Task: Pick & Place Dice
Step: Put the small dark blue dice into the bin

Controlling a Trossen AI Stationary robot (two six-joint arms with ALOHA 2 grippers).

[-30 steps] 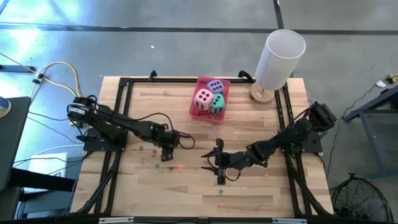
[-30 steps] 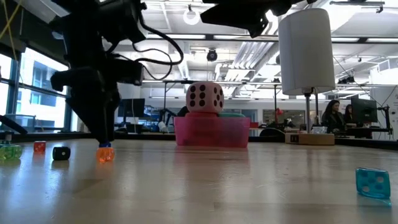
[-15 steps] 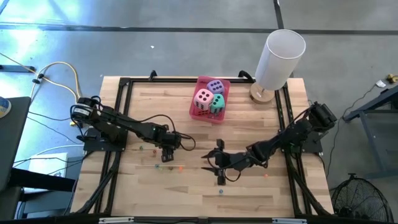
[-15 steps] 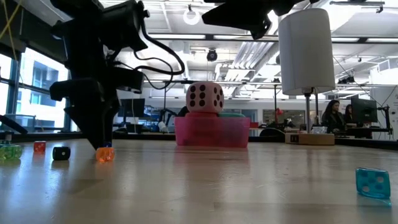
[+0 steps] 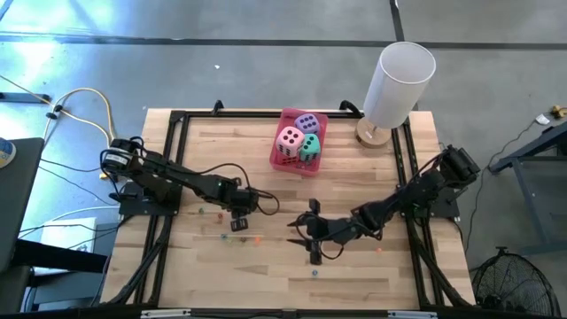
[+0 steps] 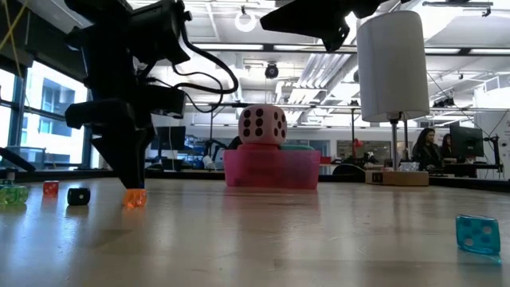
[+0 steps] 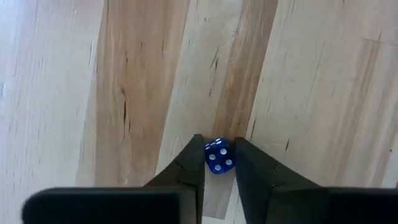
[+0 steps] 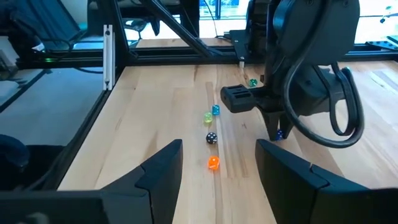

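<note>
The left claw [image 7: 219, 163] points down at the table [image 7: 311, 93], pinched on a tiny blue die [image 7: 219, 155] between its tips. The right claw [image 8: 217, 163] hovers nearby, half open and empty. The big dice [image 5: 299, 140] sit in the pink tray [image 5: 276, 157] (well beyond both claws).

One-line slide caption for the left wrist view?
Left end effector closed around a small blue die on the wooden table.

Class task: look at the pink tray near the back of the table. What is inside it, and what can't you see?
Inside the pink tray sit three big dice: a pink die, a teal die and a purple die. They cover part of the tray floor, so anything underneath them stays hidden.
</note>
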